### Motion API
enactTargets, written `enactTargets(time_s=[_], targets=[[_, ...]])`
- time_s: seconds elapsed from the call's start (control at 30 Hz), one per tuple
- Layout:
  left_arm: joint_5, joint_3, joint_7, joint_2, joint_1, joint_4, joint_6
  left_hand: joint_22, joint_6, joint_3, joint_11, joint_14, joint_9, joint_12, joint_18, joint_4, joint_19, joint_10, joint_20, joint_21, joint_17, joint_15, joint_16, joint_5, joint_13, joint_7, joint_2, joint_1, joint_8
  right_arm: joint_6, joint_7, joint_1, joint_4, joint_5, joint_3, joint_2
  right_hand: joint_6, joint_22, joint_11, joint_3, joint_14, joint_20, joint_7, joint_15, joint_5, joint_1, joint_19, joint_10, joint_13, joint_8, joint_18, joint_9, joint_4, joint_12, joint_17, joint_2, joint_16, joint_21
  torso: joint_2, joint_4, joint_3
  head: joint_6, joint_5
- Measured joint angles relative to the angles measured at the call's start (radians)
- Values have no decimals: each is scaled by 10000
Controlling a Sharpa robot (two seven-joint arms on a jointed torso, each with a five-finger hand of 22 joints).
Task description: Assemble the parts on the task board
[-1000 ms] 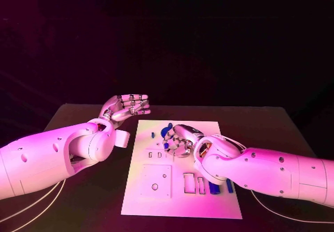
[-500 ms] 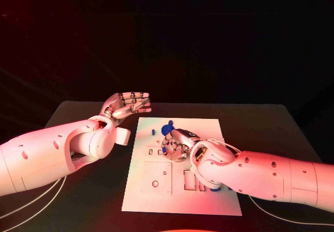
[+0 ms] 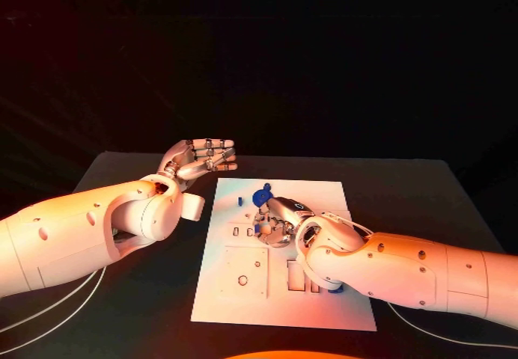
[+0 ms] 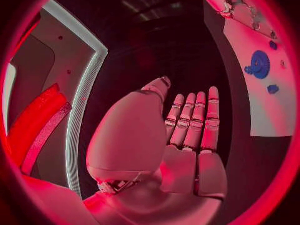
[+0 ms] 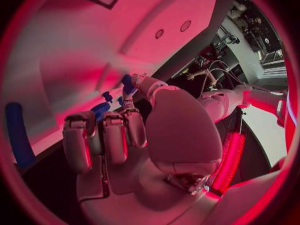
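Note:
The white task board [image 3: 324,194] lies in the middle of the table. A blue gear [image 3: 263,197] sits on its far part, also seen as the gear [image 4: 258,64] from the left wrist. My right hand [image 3: 278,222] hangs low over the board just nearer than the gear, fingers curled down. In the right wrist view, small blue parts [image 5: 101,109] lie at its fingertips [image 5: 128,116], and one blue bit [image 5: 127,81] touches the thumb; a grip is unclear. My left hand [image 3: 200,158] is raised beside the board's far left corner, fingers apart and holding nothing.
A long blue part [image 5: 17,135] lies on the board near my right forearm, and a blue part [image 3: 334,290] peeks out beneath that arm. A square plate with two round holes fills the board's near left. Black table [image 3: 129,299] surrounds the board.
My right hand has sunk slightly and curled closer to the board below the gear. The left hand keeps its raised pose.

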Motion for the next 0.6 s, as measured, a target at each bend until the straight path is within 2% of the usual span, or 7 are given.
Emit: enactTargets(time_s=[0.2,0.43,0.47,0.6], targets=[[-6,0,-13,3,0,-9,25,1,0,0,0,-36,0,0,0,0,0,0,0,0,-1,36,0,0,0,0,0,0,0,-67,-2,-23,-64,-143,4,24,1,-1,0,-1,0,0,-3,0,-2,-105,0,0,-1,154,0,1,1,-43,0,-105,0,0,-2,-12,2,-3,12],[-11,0,-25,5,0,-18,44,1,0,0,0,-36,0,0,1,0,0,0,0,0,-1,36,0,0,0,0,0,0,0,-86,-6,-35,-84,-243,0,39,-1,-1,0,-1,0,0,-5,0,-2,-152,0,0,-1,159,0,11,1,-117,3,-152,0,0,-7,-20,5,6,19],[-12,0,-27,5,0,-18,46,1,0,0,0,-36,1,0,1,0,0,0,0,0,-1,36,0,0,0,0,0,0,0,-86,-8,-36,-90,-254,-1,41,-1,-1,0,-1,0,0,-5,0,-2,-197,0,0,-1,159,0,135,1,-117,7,-197,0,0,-7,-22,5,6,19],[-13,0,-33,5,0,-19,52,1,0,0,0,-36,1,0,0,0,0,0,0,0,-1,36,0,0,0,0,0,0,0,-85,-9,-38,-95,-279,-1,46,-28,-2,38,-1,0,0,-16,1,-2,-251,0,-38,-1,159,0,203,1,-192,8,-251,0,0,-7,-26,5,15,20]])
